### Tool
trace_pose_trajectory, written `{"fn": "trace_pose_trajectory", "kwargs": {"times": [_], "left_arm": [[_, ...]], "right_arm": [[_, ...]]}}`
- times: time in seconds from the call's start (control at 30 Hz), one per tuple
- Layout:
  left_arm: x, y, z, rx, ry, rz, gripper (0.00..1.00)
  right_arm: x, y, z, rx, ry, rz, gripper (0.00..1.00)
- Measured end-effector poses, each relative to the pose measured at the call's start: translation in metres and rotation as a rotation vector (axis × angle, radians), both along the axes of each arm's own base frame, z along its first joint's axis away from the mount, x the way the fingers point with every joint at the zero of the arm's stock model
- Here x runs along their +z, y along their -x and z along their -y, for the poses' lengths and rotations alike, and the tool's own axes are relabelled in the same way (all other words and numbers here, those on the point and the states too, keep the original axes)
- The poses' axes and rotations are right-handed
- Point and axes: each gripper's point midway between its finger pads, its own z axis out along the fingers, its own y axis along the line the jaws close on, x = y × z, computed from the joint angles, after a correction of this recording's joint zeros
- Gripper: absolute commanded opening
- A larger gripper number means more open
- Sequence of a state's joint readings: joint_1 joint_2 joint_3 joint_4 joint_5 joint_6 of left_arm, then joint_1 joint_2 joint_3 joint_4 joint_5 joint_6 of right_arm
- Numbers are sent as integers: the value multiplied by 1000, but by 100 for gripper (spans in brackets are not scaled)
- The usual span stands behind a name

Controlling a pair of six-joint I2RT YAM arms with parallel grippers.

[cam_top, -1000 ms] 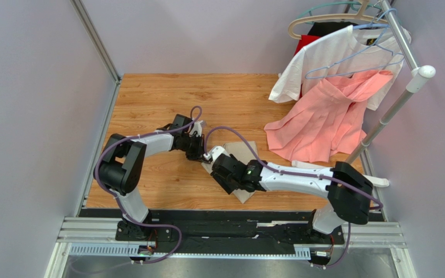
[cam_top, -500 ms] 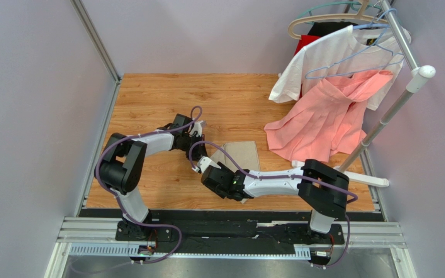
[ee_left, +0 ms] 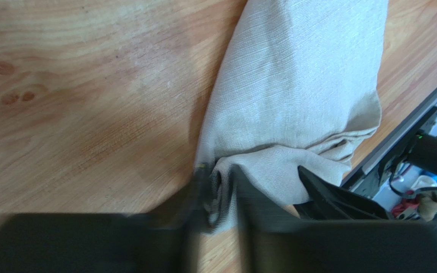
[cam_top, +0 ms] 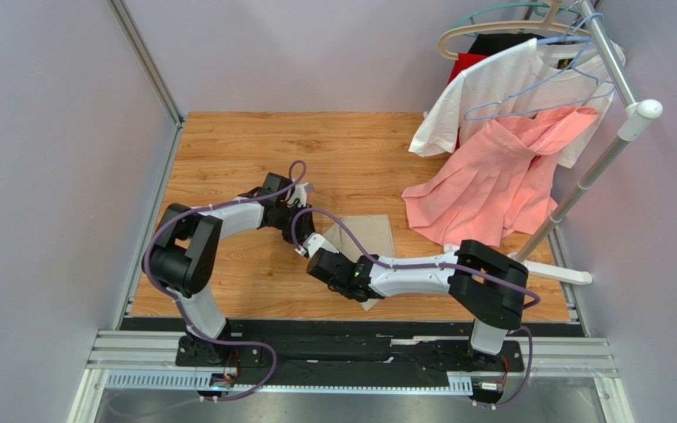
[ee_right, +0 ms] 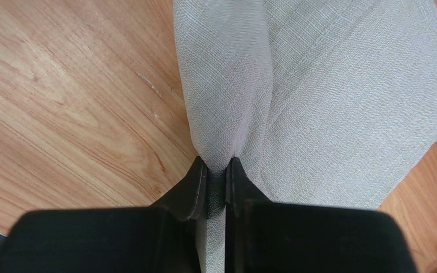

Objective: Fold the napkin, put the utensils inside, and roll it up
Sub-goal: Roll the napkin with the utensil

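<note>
Beige woven napkin [ee_right: 329,102], rumpled, tight in right tool, left tool [ee_left: 219,192] opening around it.

Left arm [cam_top: 232,213] and right arm [cam_top: 414,270]: white link shells, black joint housings, purple cables [cam_top: 299,169] routed externally, black bases [cam_top: 199,351].

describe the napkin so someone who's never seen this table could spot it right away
On the wooden table, look near the middle. The napkin lies there, pinched by the right gripper, with the left gripper opening around it. It is plain beige cloth, partly folded on the wood, unlike the pink garment and white T-shirt hanging at the right.
</note>
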State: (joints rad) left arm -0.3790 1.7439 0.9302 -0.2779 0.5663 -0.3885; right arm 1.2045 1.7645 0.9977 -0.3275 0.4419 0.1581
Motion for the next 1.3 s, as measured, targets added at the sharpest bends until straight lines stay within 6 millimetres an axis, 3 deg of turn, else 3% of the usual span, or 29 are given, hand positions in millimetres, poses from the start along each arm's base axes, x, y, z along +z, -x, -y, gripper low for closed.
{"fn": "trace_pose_trajectory", "kwargs": {"times": [0.03,0.07,0.27,0.47,0.7,0.83,1.07,1.3], "left_arm": [[2,-1,0,3,3,5,52],[5,-2,0,13,4,11,64],[37,-9,-9,74,8,118,68],[65,-18,-39,196,3,270,68],[50,2,-38,177,70,309,67],[54,3,-29,137,137,350,66],[58,5,-20,87,214,406,65],[44,13,-17,57,231,386,64]], "right_arm": [[0,0,0,-2,-12,-14,0],[1,0,0,-1,-17,-20,0],[4,0,-3,24,-141,-166,0],[9,9,-10,88,-269,-360,0],[19,13,-8,132,-400,-550,0],[24,10,-4,136,-461,-623,0],[17,8,1,136,-525,-744,0],[15,4,4,137,-591,-823,0]]}}
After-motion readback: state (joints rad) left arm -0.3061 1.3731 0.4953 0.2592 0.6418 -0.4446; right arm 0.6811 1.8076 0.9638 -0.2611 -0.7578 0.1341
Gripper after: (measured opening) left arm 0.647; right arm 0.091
